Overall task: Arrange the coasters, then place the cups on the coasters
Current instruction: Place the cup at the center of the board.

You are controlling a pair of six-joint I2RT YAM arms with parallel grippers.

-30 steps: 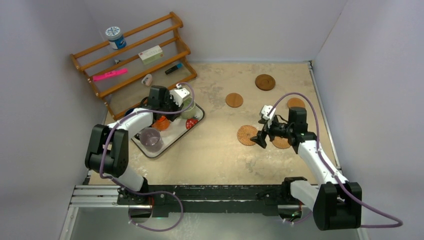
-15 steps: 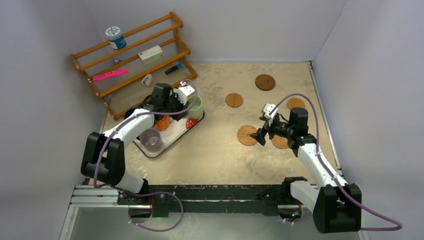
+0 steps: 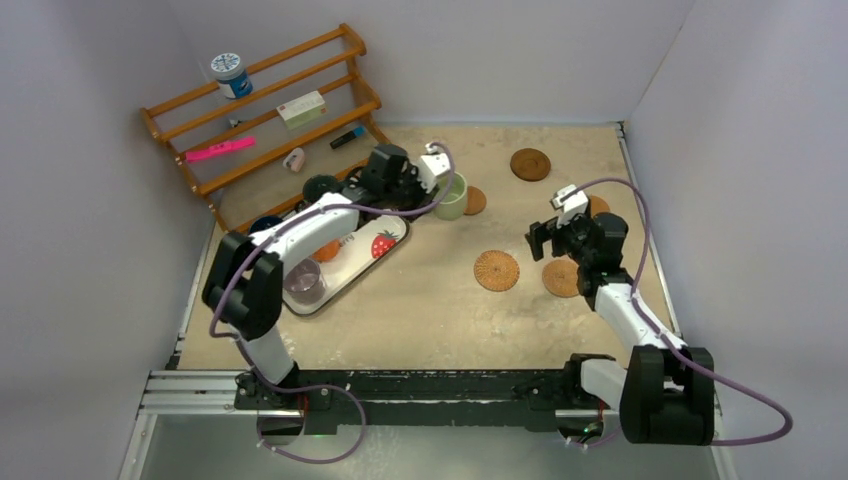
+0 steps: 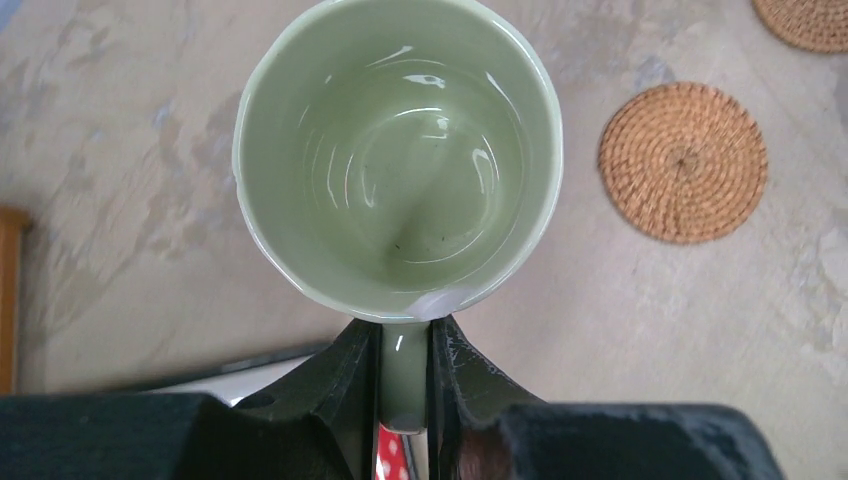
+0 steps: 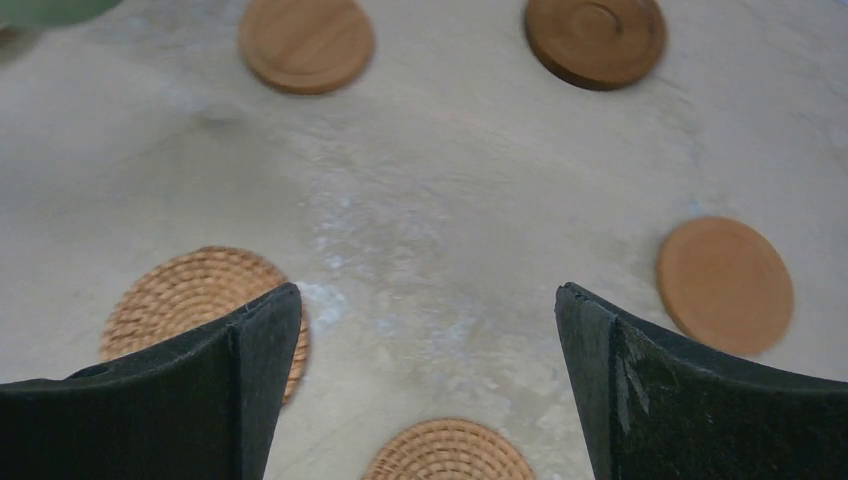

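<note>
Top external view: the left gripper [image 3: 433, 197] is closed narrow on the handle of the pale green cup [image 3: 452, 196]. The cup stands off the strawberry-print tray [image 3: 392, 236] and above the table's far middle. Whether its base touches the table cannot be told.

1. Controlling relation. The nearest plain coaster [image 3: 476, 200] lies at 3 o'clock from the cup, its near edge covered by the cup in this view. The right wrist view shows the same plain coaster [image 5: 306, 40] with bare table between it and the cup's green edge [image 5: 45, 8], so the cup is judged beside the disc, not yet centred over it.

2. Axis. In the left wrist view the left gripper [image 4: 402, 372] pinches the handle at 6 o'clock of the cup [image 4: 398, 160]. The cup mouth faces up, the body is upright, and the handle runs back towards the wrist. The plain coaster does not show here. A wicker coaster [image 4: 683, 162] lies at 3 o'clock, well apart.

3. Other arm. The right gripper [image 3: 546, 240] is spread wide and holds nothing. In its own view the right gripper [image 5: 425, 300] hangs above bare table, with a wicker coaster [image 5: 200, 300] just beside its left finger.

4. Judgement. The left arm is nearer and already loaded. The coming move calls for a short shift towards 3 o'clock, then a level descent.
</note>
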